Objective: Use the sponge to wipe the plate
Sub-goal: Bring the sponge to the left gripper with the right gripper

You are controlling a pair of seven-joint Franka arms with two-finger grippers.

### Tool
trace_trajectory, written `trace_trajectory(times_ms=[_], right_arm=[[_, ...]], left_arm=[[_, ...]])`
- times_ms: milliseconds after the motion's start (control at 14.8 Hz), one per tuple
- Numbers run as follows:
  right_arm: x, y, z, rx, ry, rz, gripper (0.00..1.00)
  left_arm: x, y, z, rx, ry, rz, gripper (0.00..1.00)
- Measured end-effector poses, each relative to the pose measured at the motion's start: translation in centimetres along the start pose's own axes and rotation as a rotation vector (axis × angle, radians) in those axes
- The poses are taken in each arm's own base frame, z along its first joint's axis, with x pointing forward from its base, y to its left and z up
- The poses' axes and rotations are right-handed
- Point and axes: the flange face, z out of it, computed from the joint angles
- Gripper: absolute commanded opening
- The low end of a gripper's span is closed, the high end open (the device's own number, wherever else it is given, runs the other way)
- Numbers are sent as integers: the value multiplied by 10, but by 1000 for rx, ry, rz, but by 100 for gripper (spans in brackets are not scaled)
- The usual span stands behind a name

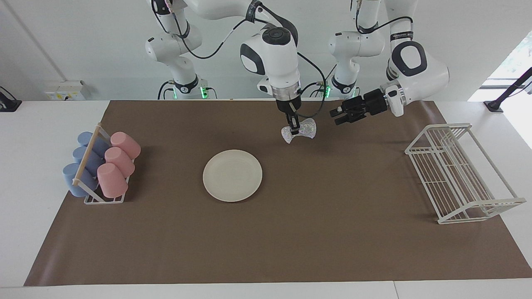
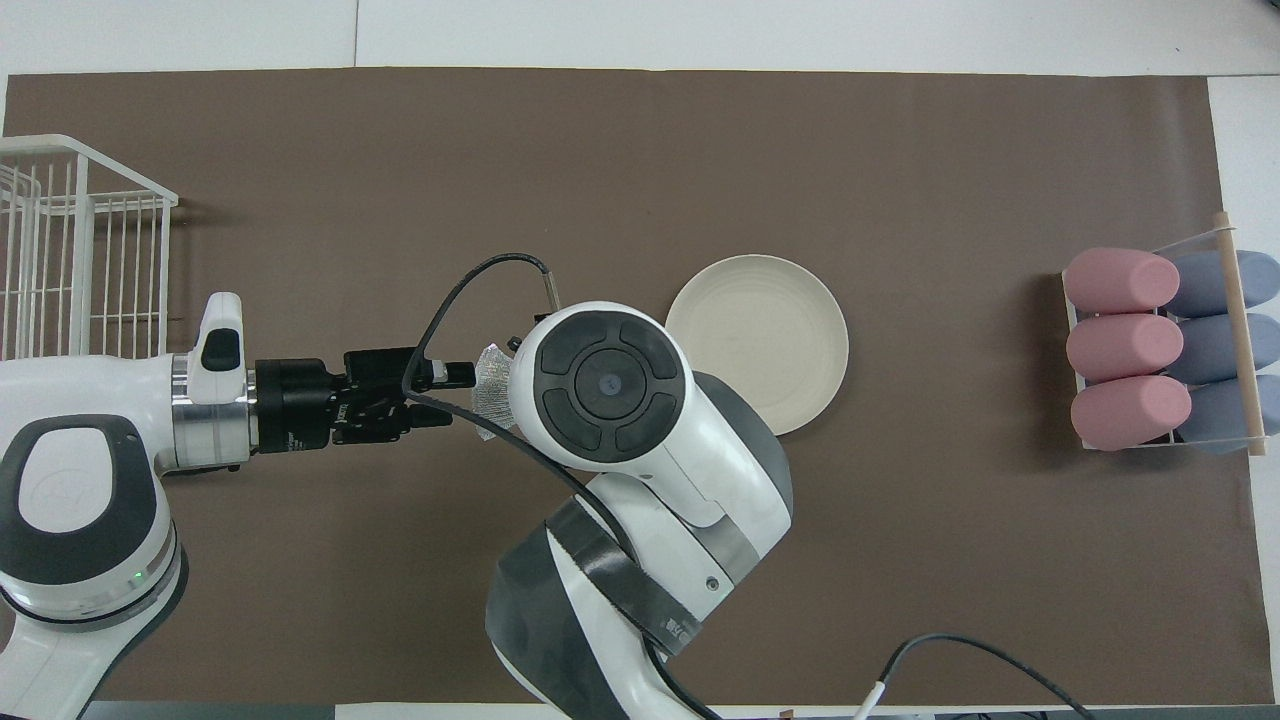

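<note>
The cream-white plate [image 1: 232, 175] lies flat on the brown mat, and the right arm's wrist covers part of its rim [image 2: 757, 340] in the overhead view. My right gripper [image 1: 294, 132] is shut on the shiny speckled sponge [image 1: 305, 128], which it holds in the air over the mat, off the plate. In the overhead view only an edge of the sponge [image 2: 492, 385] shows past the wrist. My left gripper [image 1: 335, 118] is open and level with the sponge. Its tips [image 2: 455, 395] point at the sponge from close by without touching it.
A rack of pink cups [image 1: 116, 160] and blue cups [image 1: 83, 162] stands at the right arm's end of the mat. A white wire dish rack [image 1: 461, 172] stands at the left arm's end. A black cable [image 2: 450, 300] loops off the right wrist.
</note>
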Motion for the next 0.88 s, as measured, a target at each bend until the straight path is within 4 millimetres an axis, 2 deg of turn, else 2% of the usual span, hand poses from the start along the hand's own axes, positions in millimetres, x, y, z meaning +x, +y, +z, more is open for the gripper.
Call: trace_trajectory(times_ms=[67, 135, 202, 270, 337, 404, 876], right_arm=[[-6, 5, 0, 0, 7, -10, 0], [-11, 9, 1, 2, 14, -15, 0], [-14, 11, 2, 4, 19, -18, 0], [-14, 11, 2, 5, 21, -19, 0], [-12, 10, 2, 6, 23, -17, 0], [-10, 8, 2, 7, 24, -14, 0], [-7, 5, 3, 8, 29, -8, 0]], left_arm=[[2, -2, 2, -7, -2, -3, 100], [3, -4, 3, -13, -2, -2, 93], [4, -5, 4, -16, -2, -2, 74], [4, -5, 4, -17, -4, -1, 41], [3, -5, 5, -19, -8, 0, 16], [3, -5, 5, -22, -16, 0, 0], [0, -2, 7, -32, -43, 4, 0]])
